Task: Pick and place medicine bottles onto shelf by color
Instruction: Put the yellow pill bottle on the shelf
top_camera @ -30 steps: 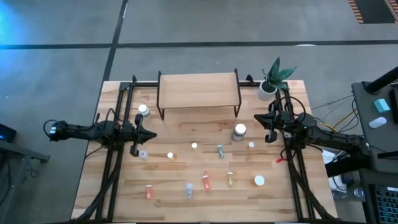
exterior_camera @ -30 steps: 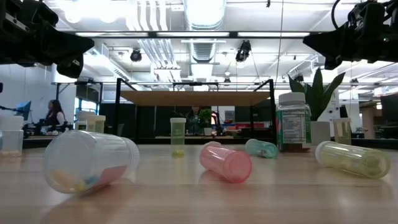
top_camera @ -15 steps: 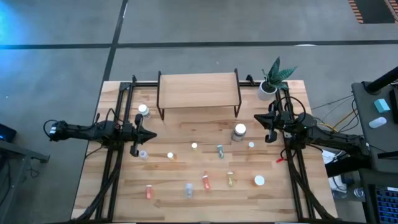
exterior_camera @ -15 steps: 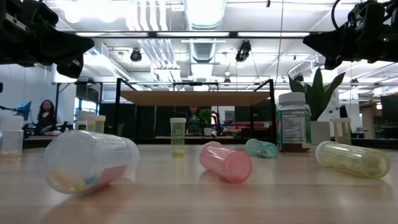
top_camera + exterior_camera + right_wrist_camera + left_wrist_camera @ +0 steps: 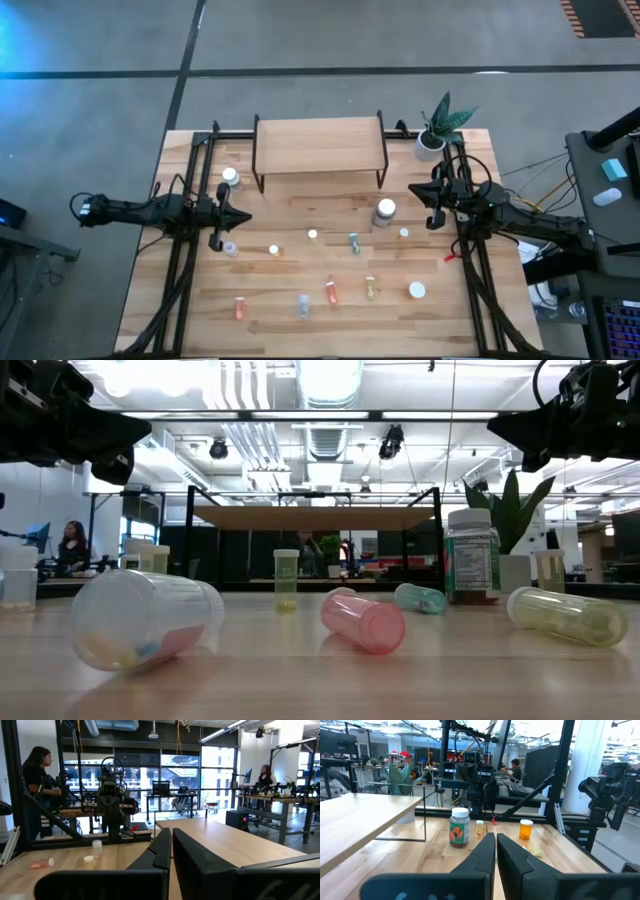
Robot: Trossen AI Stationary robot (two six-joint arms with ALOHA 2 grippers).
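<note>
The shelf [image 5: 320, 145] stands on thin black legs at the table's far middle, its light-wood top bare. Several small medicine bottles lie or stand across the near half of the table, among them a pink one [image 5: 363, 622], a clear one [image 5: 145, 618] and a yellowish one [image 5: 567, 616], all three on their sides. Two larger white-capped bottles [image 5: 231, 177] [image 5: 385, 210] stand upright near the shelf's legs. My left gripper [image 5: 245, 215] hovers shut at the table's left, pointing right. At the table's right, my right gripper [image 5: 412, 188] hovers shut, pointing left. Neither holds anything.
A white pot with a green plant [image 5: 432, 145] stands at the far right corner beside the shelf. Black frame rails [image 5: 185, 250] run along the table's left and right sides under the arms. People sit and stand in the room beyond the table.
</note>
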